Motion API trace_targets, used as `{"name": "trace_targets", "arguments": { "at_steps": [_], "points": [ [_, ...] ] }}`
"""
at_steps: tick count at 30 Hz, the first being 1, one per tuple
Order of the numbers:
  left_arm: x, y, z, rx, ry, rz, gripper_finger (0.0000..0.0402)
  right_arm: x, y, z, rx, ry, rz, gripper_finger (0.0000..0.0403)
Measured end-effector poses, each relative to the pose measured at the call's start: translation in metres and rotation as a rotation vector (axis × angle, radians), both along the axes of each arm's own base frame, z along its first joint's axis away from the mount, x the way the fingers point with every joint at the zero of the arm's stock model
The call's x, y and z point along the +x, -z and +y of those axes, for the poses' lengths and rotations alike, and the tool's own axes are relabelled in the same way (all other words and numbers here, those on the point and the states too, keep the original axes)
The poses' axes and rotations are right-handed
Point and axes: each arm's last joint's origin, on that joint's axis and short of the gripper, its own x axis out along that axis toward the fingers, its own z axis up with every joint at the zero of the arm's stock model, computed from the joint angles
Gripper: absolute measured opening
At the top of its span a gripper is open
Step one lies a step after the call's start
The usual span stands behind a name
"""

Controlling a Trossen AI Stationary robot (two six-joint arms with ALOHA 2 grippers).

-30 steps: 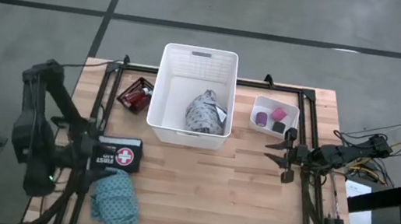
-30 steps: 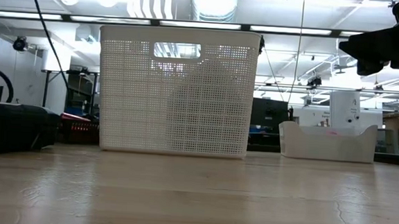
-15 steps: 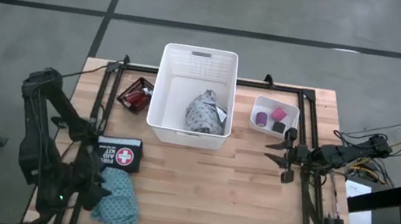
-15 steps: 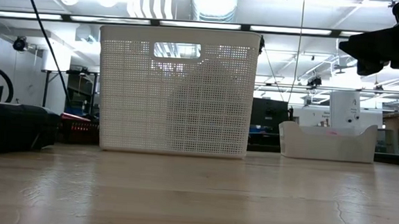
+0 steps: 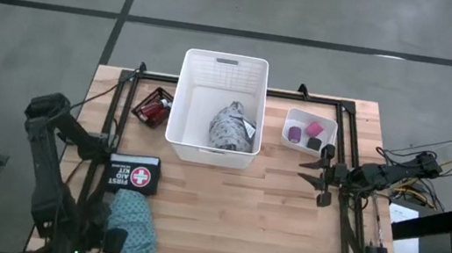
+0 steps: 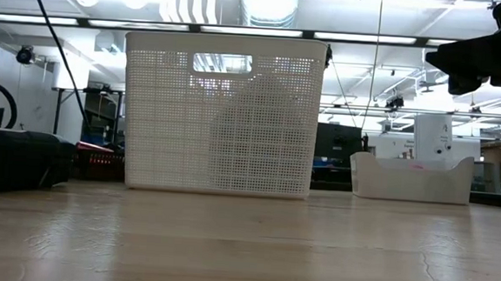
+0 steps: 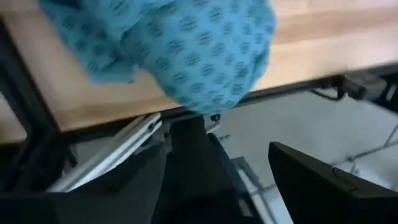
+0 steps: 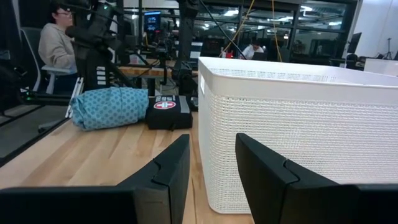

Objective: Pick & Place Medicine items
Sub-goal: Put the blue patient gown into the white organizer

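1. white basket [image 5: 223, 77], mid-table, grey cloth [image 5: 230, 127] inside.
2. teal cloth [image 5: 131, 224], near-left table edge, beside first-aid pouch [image 5: 132, 174].
3. left gripper [image 5: 100, 238], fingers apart, empty, just left of the teal cloth.
4. right gripper [image 5: 315, 175], parted, empty, right of the basket, near small tray [image 5: 290, 123] of rolls.
5. red bottles [image 5: 154, 108], left of the basket.

Left gripper [image 5: 108, 239] sits low at the near table edge beside the teal cloth [image 5: 131, 225]; finger state unclear. Red bottles [image 5: 156, 110] too small to count, partly hidden by the white basket [image 5: 190, 95]. Grey cloth [image 6: 249, 132] only a shadow through the mesh.
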Motion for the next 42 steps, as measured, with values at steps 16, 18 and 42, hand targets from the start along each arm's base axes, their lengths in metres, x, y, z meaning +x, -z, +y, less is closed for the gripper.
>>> {"name": "trace_targets", "arguments": {
  "at_steps": [16,18,42],
  "points": [
    [0.006,0.032,-0.014,0.09,-0.204,0.021,0.0271,0.0,0.0,0.0,0.0,0.001,0.0,0.0123],
    [0.004,0.032,-0.016,0.07,-0.2,0.039,0.0269,0.0,0.0,0.0,0.0,0.0,0.0,0.0123],
    [-0.007,0.104,0.005,0.277,-0.248,0.022,0.0266,0.0,0.0,0.0,0.0,0.0,0.0,0.0123]
  ]
}}
